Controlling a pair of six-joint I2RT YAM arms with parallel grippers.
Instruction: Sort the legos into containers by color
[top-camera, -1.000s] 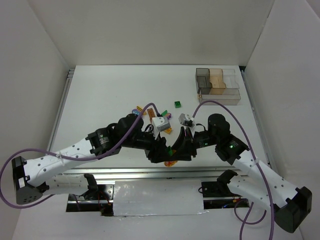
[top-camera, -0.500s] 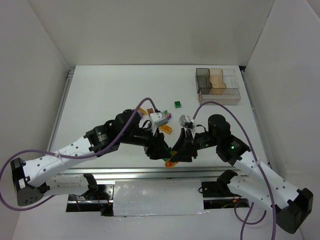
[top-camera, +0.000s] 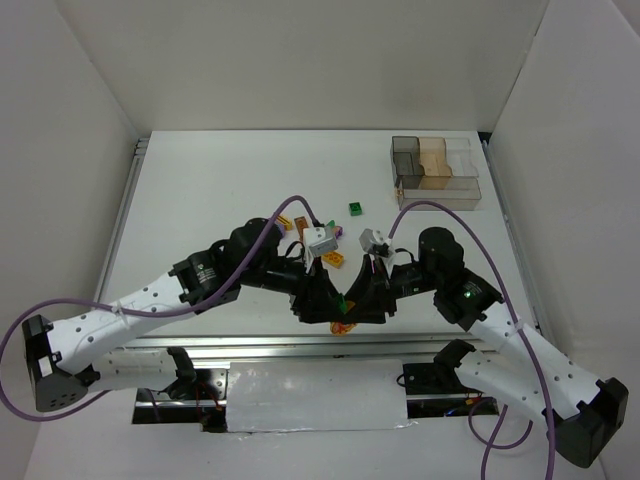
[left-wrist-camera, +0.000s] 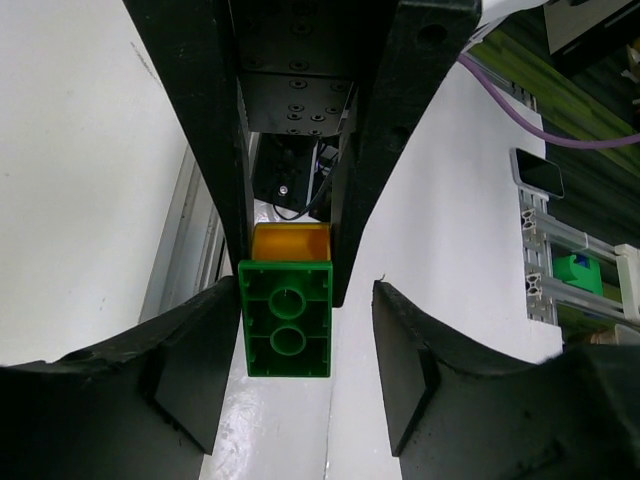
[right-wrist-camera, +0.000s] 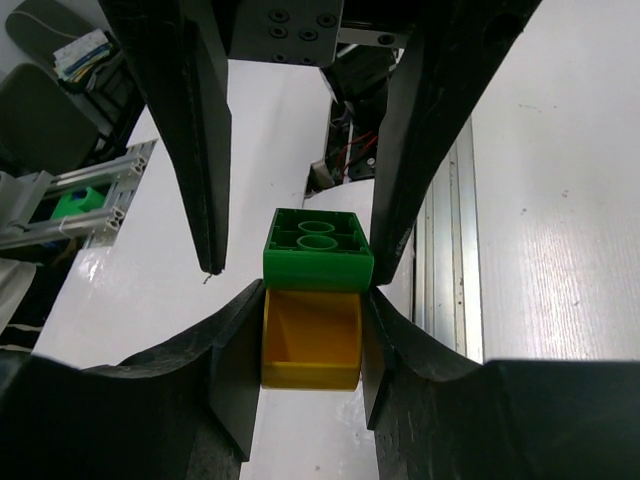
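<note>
- The right hand (right-wrist-camera: 313, 300) is closed narrow on a yellow-orange brick (right-wrist-camera: 310, 345). Its two fingers (right-wrist-camera: 232, 380) press on opposite sides of the brick.
- A green brick (left-wrist-camera: 287, 320) is stuck onto the yellow-orange brick. The joined pair sits between the two hands, near the front edge of the tabletop (top-camera: 220, 190).
- The left hand (left-wrist-camera: 305, 300) faces the right one and stands part open around the green brick (around it, not clamped). One finger (left-wrist-camera: 195, 370) lies against the brick's side, and the other stands apart from it with a clear gap.
- The hollow underside of the green brick faces the left wrist camera, and a smooth face of the yellow-orange brick faces the right wrist camera.
- Loose legos lie on the tabletop just behind the hands. An orange one (top-camera: 333, 258) is close to the left wrist, a purple one (top-camera: 338, 233) and another orange one (top-camera: 286, 222) are near it, and a green one (top-camera: 355, 208) sits alone further back.
- The organiser tray (top-camera: 436, 170) sits at the far right corner of the tabletop, well apart from both hands. What its compartments hold cannot be told from above.
</note>
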